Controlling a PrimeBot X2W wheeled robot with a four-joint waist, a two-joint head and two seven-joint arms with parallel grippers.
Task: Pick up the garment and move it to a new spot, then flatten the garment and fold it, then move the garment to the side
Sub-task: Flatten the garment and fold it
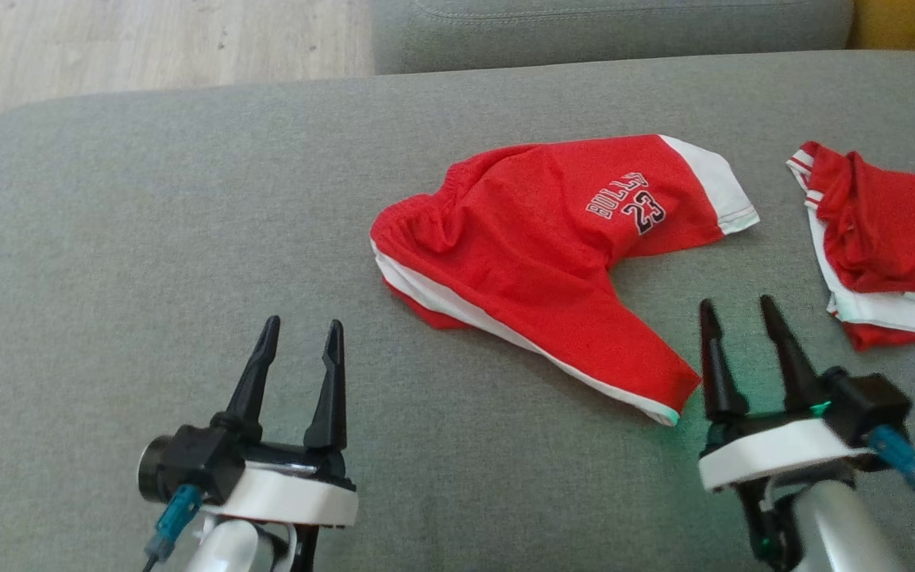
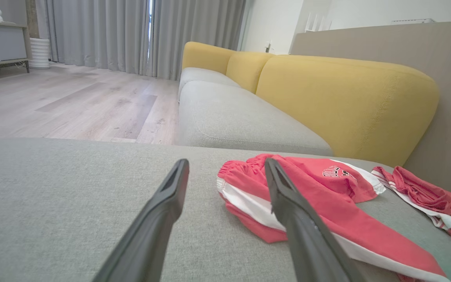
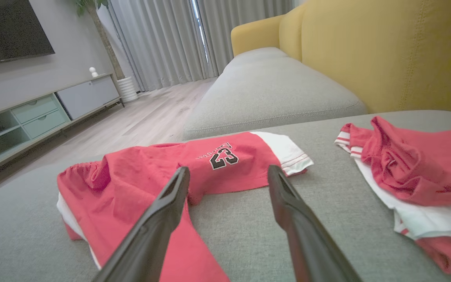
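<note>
A pair of red shorts with white trim and the number 23, the garment (image 1: pixel 553 254) (image 2: pixel 327 203) (image 3: pixel 151 180), lies crumpled and spread on the grey sofa seat (image 1: pixel 148 238). My left gripper (image 1: pixel 303 327) (image 2: pixel 225 168) stands open and empty over bare cushion, to the left of the garment's waistband. Just right of the lower leg hem, my right gripper (image 1: pixel 735 308) (image 3: pixel 227 172) is open too, holding nothing, a little above the cushion.
A second red and white garment (image 1: pixel 886 238) (image 3: pixel 417 176) (image 2: pixel 425 196) lies bunched at the right edge. Yellow backrests (image 2: pixel 343 102) rise behind the sofa. Another grey seat (image 1: pixel 608 32) lies beyond, with wooden floor (image 1: pixel 148 48) at the far left.
</note>
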